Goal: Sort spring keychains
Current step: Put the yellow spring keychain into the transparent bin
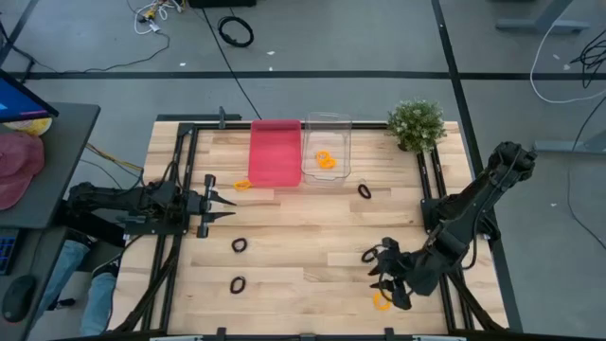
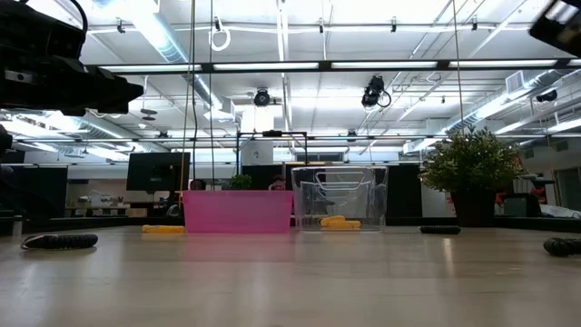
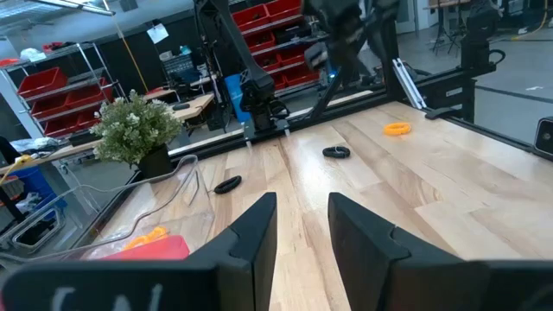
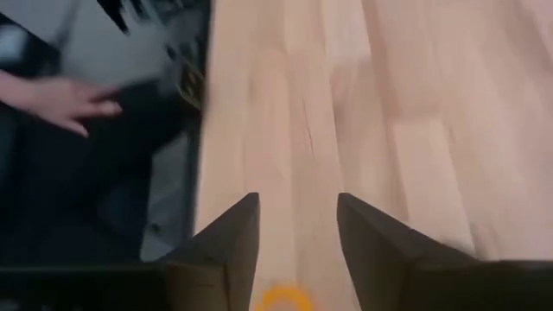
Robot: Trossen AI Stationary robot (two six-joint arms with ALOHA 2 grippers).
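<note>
1. Seven small coiled keychains show: orange ones point(image 1: 381, 301) at the back and one by the worktop's front right corner, black ones point(image 1: 240, 245) mid-worktop.
2. Right claw point(image 1: 388, 280) gapes open just above that orange coil.
3. Left claw point(image 1: 230, 199) open, left edge.

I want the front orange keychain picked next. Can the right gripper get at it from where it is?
Probably yes. The right gripper hangs open just over the orange keychain, which lies alone on bare table near the front edge, nothing between them.
</note>
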